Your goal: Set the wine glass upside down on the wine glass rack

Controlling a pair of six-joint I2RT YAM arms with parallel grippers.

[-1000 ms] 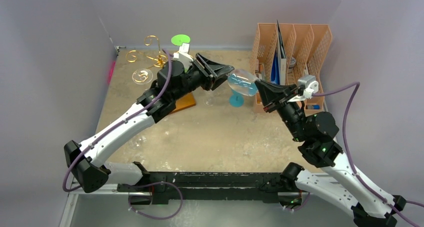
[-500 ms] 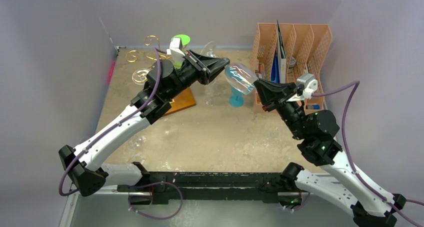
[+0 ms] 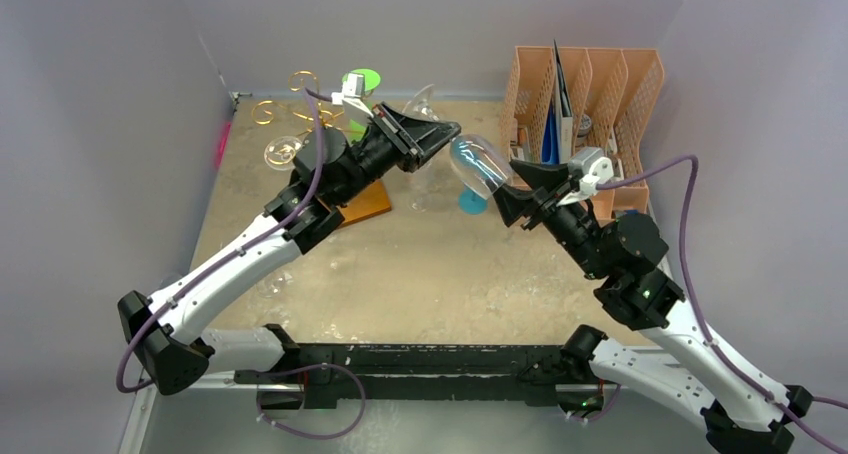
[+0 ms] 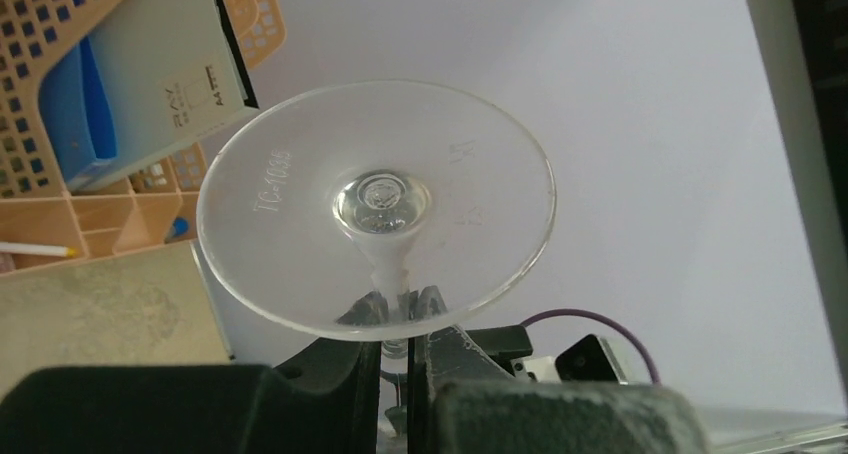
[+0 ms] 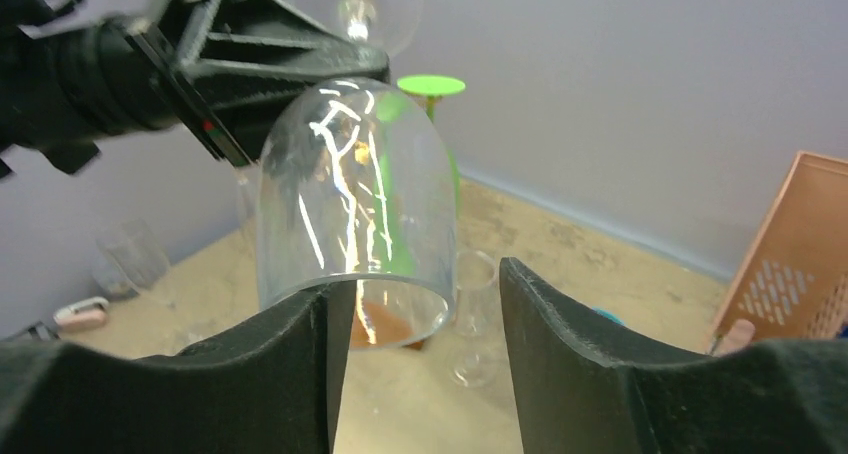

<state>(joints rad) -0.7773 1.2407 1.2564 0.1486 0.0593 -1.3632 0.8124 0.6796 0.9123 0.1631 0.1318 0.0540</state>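
Note:
A clear wine glass hangs tilted in mid-air over the back of the table, bowl toward the right arm. My left gripper is shut on its stem. In the left wrist view the round foot stands just past my fingertips, which pinch the stem. My right gripper is open just in front of the bowl's mouth. In the right wrist view the bowl sits beside the left finger, the right finger well apart from it. The gold wire wine glass rack stands at the back left on its wooden base.
An orange file organiser with papers stands at the back right. A green glass foot shows by the rack, and a teal glass foot under the held glass. Another clear glass stands on the table below. Purple walls enclose the table.
My left gripper shut on the stem and lifted a little. My right gripper, shut on the bowl's rim before, has opened and shifted slightly toward the glass.

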